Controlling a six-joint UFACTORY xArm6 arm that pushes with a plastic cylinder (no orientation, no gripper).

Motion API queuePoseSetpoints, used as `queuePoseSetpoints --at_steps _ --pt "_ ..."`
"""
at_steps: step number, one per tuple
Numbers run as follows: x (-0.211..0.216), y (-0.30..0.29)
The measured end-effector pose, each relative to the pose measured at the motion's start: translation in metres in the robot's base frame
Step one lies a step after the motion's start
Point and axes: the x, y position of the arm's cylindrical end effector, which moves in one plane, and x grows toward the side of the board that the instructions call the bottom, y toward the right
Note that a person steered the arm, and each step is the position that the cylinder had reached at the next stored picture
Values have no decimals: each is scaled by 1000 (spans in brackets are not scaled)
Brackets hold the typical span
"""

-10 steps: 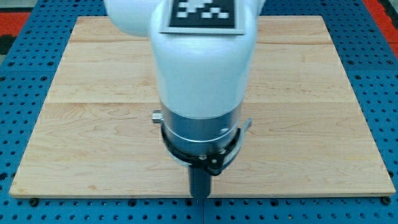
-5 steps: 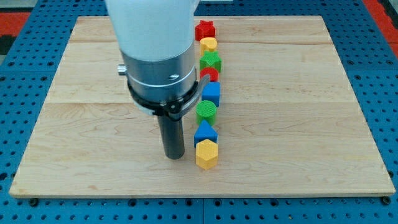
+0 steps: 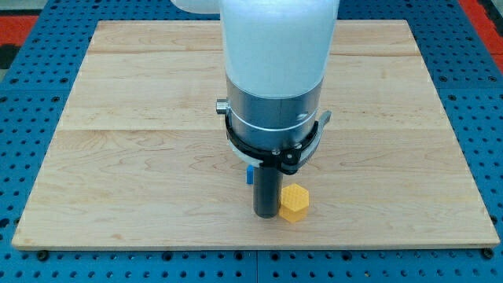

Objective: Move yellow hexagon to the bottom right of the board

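The yellow hexagon [image 3: 294, 203] lies on the wooden board [image 3: 118, 157] near its bottom edge, a little right of centre. My tip [image 3: 266, 214] rests on the board right beside the hexagon's left side, touching or nearly touching it. A sliver of a blue block [image 3: 250, 174] shows just left of the rod, above the tip. The arm's white and grey body hides the rest of the column of blocks behind it.
The board's bottom edge [image 3: 259, 250] runs just below the tip and hexagon. A blue perforated table [image 3: 487, 118] surrounds the board.
The arm has moved to the view's right and now covers the column of blocks. The yellow hexagon has slid right, from about the board's centre line toward the bottom right.
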Motion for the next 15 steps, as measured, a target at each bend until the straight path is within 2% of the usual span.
queuePoseSetpoints --at_steps 2,6,8,9,10,11,12,13,14,15 --pt "-6 30" --pt "-34 140" --pt "-35 186" --pt "-35 199" --pt "-35 186" --pt "-50 180" --pt "-86 187" --pt "-96 214" --pt "-92 241" --pt "-84 244"
